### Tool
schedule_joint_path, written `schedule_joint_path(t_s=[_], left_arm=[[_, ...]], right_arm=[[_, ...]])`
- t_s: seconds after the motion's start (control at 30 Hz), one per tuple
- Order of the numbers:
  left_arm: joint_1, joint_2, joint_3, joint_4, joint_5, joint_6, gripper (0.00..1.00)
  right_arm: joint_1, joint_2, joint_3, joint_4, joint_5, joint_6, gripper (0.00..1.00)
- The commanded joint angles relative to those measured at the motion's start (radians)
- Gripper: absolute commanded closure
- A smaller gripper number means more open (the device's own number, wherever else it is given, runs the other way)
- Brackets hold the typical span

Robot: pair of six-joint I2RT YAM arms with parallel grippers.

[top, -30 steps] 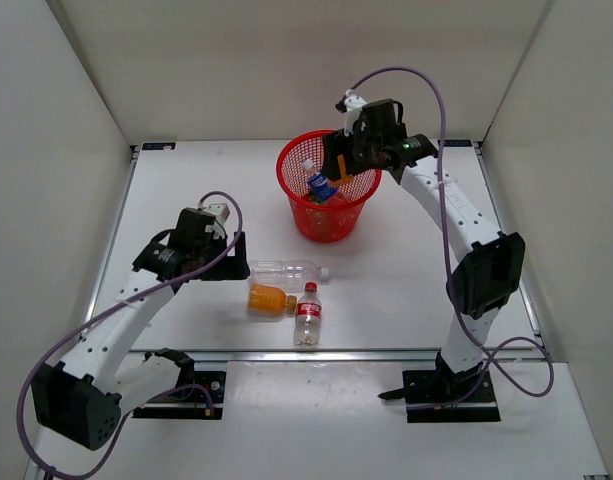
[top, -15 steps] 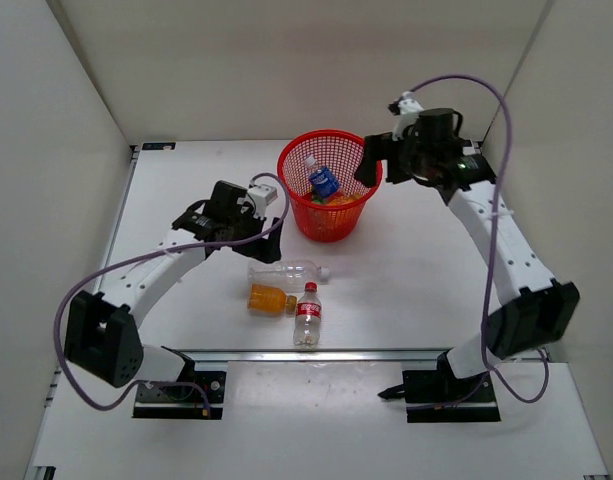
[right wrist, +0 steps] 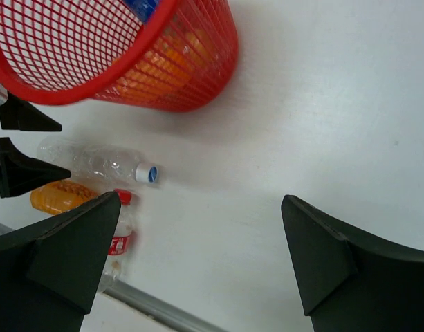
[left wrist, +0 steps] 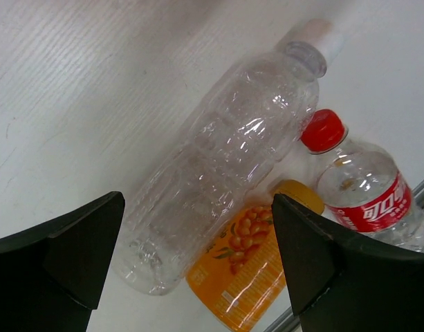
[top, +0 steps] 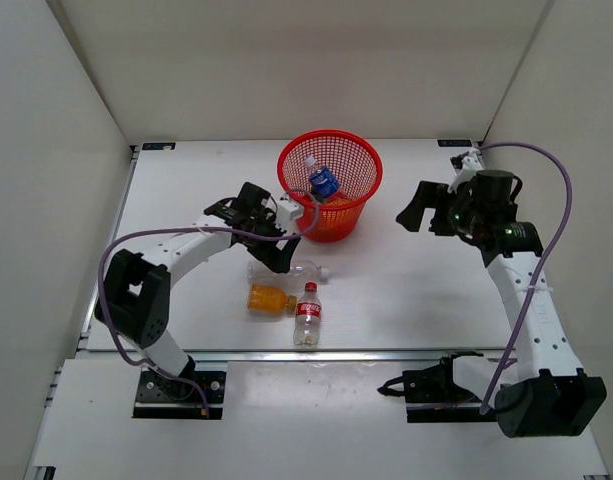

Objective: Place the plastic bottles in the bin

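The red mesh bin point(top: 329, 212) stands at the back middle, with a blue-labelled bottle point(top: 322, 182) and something orange inside. In front of it lie a clear bottle point(top: 284, 270), an orange-filled bottle point(top: 269, 298) and a red-labelled cola bottle point(top: 307, 316). My left gripper point(top: 286, 250) hangs open just above the clear bottle point(left wrist: 225, 166), one finger on each side of it, holding nothing; the orange bottle point(left wrist: 250, 266) and cola bottle point(left wrist: 364, 200) lie beside it. My right gripper point(top: 416, 212) is open and empty, right of the bin point(right wrist: 122, 55).
White walls close the table on three sides. A metal rail point(top: 316, 352) runs along the near edge, just past the cola bottle point(right wrist: 118, 238). In the right wrist view the left gripper's fingers point(right wrist: 18, 173) show beside the clear bottle point(right wrist: 94, 160).
My right gripper opened over the bin, let something orange drop in, and swung right and down. The left arm reached right, over the clear bottle.
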Motion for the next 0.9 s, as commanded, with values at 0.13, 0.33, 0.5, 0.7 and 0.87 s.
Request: schedule_joint_path(t_s=[0.13, 0.33, 0.5, 0.7, 0.87], left_arm=[[-0.027, 0.075, 0.049, -0.018, 0.026, 0.063, 0.01], [-0.057, 0.043, 0.0, 0.04, -0.049, 0.059, 0.02], [-0.051, 0.11, 0.032, -0.02, -0.051, 0.057, 0.01], [-0.053, 0.159, 0.032, -0.068, -0.103, 0.013, 0.01], [-0.041, 0.074, -0.033, 0.018, -0.132, -0.061, 0.01]], right_arm=[[-0.039, -0.129, -0.11, 0.0, -0.025, 0.047, 0.01], [-0.082, -0.173, -0.175, -0.002, -0.042, 0.037, 0.01], [-0.079, -0.213, -0.204, 0.001, -0.049, 0.044, 0.0], [-0.079, -0.236, -0.215, -0.011, -0.06, 0.03, 0.01], [-0.056, -0.262, -0.243, 0.003, -0.066, 0.027, 0.01]])
